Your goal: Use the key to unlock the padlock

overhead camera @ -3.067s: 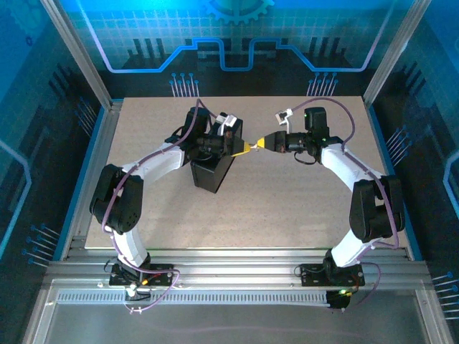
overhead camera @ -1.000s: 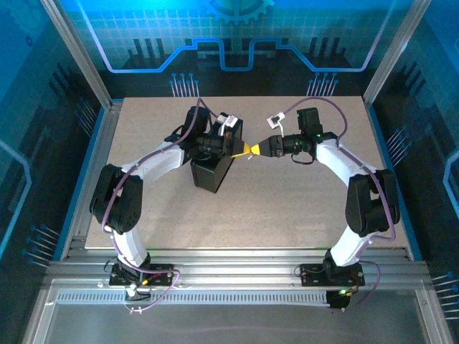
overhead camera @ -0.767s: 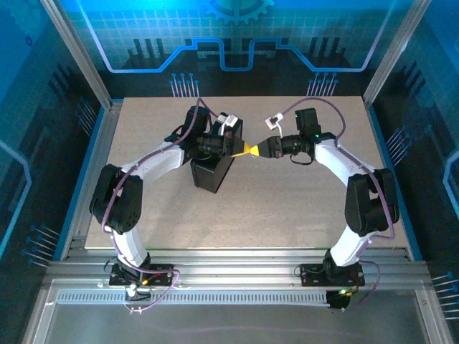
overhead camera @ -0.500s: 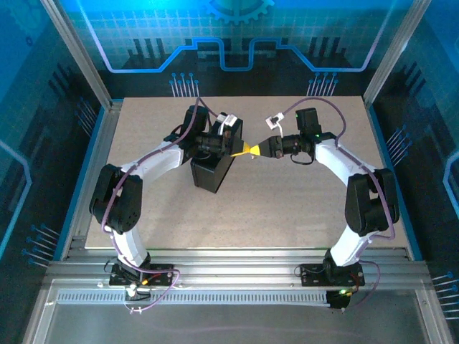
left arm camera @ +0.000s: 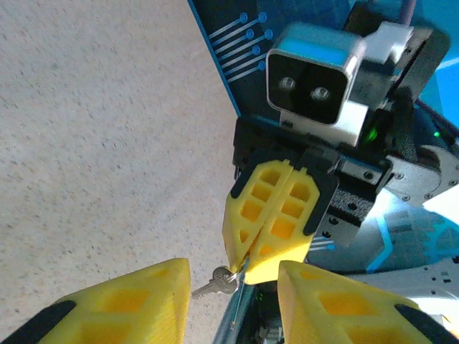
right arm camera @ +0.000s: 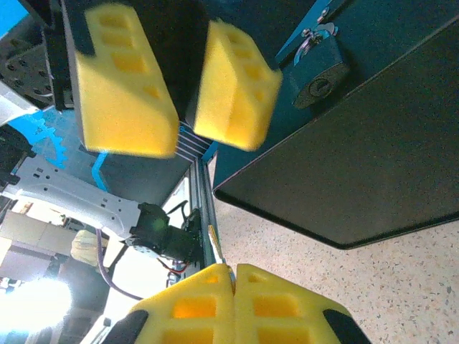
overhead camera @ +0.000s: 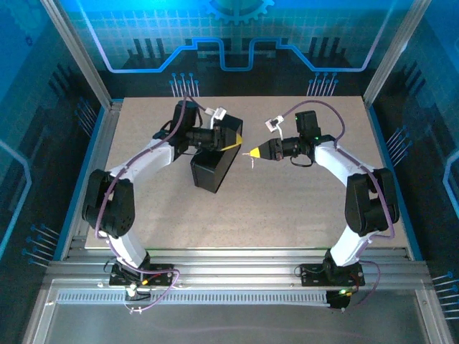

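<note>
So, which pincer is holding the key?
The right pincer: it is shut on the key at its tip, while the left pincer stands open and empty.

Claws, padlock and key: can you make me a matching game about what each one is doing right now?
Things:
1. left claw
2. right claw
3. padlock
4. key

States:
A. hangs on the black box
B. pinched at the tip of a claw
C. open
D. shut

Pairs: 1-C, 2-D, 3-A, 4-B.
</note>
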### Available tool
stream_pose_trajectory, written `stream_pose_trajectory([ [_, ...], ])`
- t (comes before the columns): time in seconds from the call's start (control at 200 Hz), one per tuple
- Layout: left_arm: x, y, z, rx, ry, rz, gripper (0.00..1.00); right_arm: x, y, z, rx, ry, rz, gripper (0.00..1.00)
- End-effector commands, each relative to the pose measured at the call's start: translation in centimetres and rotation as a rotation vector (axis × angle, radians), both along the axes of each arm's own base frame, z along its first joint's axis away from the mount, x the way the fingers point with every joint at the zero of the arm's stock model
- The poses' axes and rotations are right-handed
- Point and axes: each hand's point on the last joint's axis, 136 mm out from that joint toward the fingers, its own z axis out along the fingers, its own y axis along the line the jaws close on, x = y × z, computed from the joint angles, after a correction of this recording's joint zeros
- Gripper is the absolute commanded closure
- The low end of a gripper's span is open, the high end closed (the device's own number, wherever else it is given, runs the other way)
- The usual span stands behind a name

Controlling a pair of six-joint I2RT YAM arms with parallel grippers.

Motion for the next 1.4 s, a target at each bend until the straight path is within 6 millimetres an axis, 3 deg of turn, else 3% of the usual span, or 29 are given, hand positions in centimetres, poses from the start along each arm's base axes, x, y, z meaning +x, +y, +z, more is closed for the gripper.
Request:
stream_pose_trajectory([
  [0.0,0.5,1.4,2.4,0.060,-0.103,0.027,0.63,0.1,-0.4,0.4,0.003,-0.003,-0.013,1.00],
  [0.105,1.0,2.7,2.5,0.213,-0.212,0.045,0.62,0.5,-0.5,0.5,-0.010,0.005,-0.033,1.00],
  [0.26,2.3,5.5,2.2,0.503,-0.548,0.031,0.55,1.7,-0.9,0.3,-0.051,0.042,-0.101,1.00],
  [0.495,1.9,6.5,-0.7,0.694,-0.817,-0.253,0.49,2.8,-1.2,0.8,-0.086,0.085,-0.165,1.00],
  [0.61,2.0,6.6,-2.2,0.721,-0.898,-0.357,0.48,2.5,-0.9,1.2,-0.092,0.086,-0.155,1.00],
  [0.94,2.9,6.5,-2.6,0.646,-0.966,-0.494,0.45,2.0,-0.6,1.0,-0.117,0.116,-0.137,1.00],
  [1.171,3.5,5.4,-2.4,0.567,-1.031,-0.555,0.44,2.5,-0.4,0.9,-0.123,0.134,-0.125,1.00],
  [1.396,3.8,5.3,-3.8,0.555,-1.001,-0.623,0.41,3.1,-0.1,0.7,-0.126,0.151,-0.116,1.00],
])
